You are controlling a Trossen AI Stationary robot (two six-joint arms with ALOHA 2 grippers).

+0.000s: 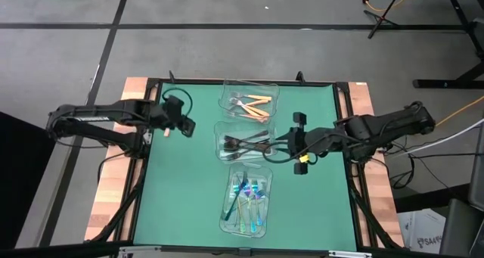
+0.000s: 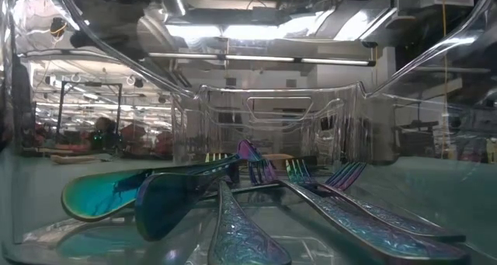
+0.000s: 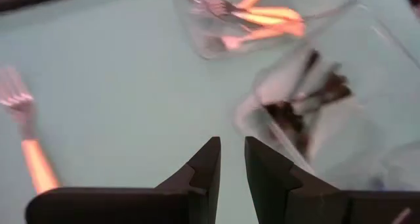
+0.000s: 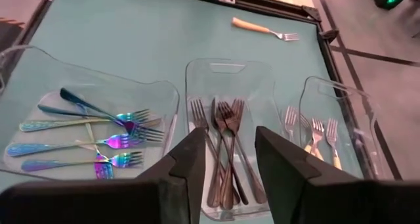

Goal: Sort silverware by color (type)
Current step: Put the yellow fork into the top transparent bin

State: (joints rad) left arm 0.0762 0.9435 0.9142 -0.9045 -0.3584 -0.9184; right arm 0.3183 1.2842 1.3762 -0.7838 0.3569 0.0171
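Orange-handled forks (image 1: 255,104), dark forks (image 1: 247,143), iridescent forks (image 1: 248,200); separate clear containers (image 1: 224,224).

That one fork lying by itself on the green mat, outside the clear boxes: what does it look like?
The lone fork has a silver metal head with thin tines and an orange handle, like the forks in the far container. It lies flat on the green mat near the table's left edge, apart from all three clear containers. In the overhead view it sits just beside the left tool, but nothing grips it; that tool's fingers hang over bare mat with the fork off to one side.
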